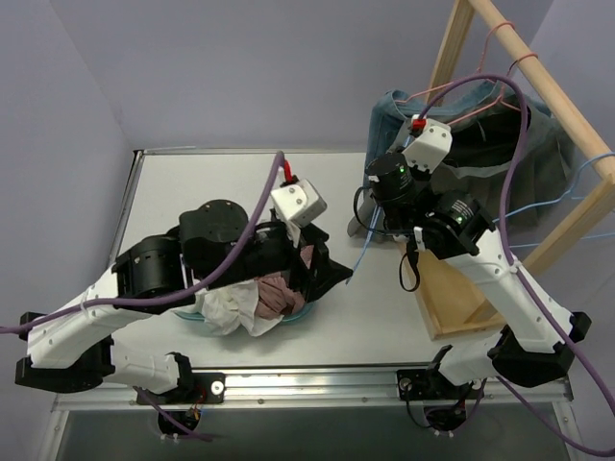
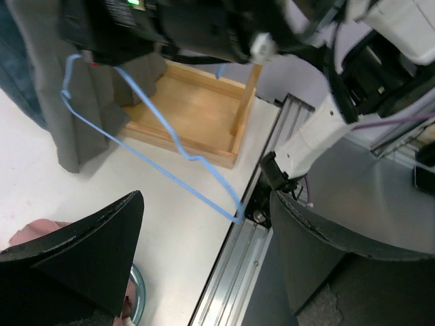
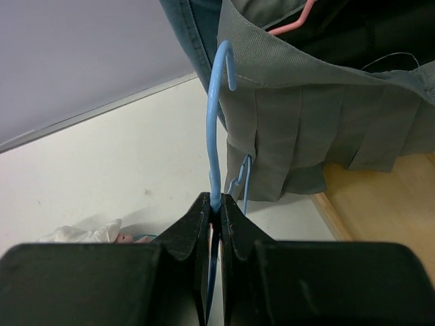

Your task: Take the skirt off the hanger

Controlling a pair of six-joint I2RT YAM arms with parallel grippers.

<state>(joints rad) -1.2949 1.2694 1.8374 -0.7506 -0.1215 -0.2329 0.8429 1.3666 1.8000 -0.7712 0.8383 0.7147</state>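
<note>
On the wooden rack (image 1: 567,106), far right of the worktop (image 1: 192,182): the grey pleated skirt (image 1: 538,163) hangs next to a blue denim garment (image 1: 389,120). Its hem comes down near the rack's flat wooden base (image 2: 197,115).

Blue hanger (image 3: 214,136): a thin wire one, upright with its hook uppermost. The hook sits just at the edge of the skirt's waistband. The wrist views do not show whether the cloth is still caught on it.

Right fingers (image 3: 190,231): pressed together on the hanger's neck just below the hook. The wire is pinched between the two dark tips, and a second loop of blue wire shows just beyond them.

Left fingers (image 2: 81,251): spread wide and holding nothing, high over the middle of the worktop. In the left wrist view the hanger's lower corner shows in the gap between them and touches neither.

Bowl (image 1: 195,317): it has a pale blue rim and sits under the left arm. It holds a heap of cloth (image 1: 279,288), part white and part dusky pink.

Pink hanger (image 3: 292,24): it is seen above the skirt's waistband against dark fabric, and its hook and long arms are in view.

Rack base and worktop edge: the base lies flat on the worktop, close to the metal rail that carries the right arm.
</note>
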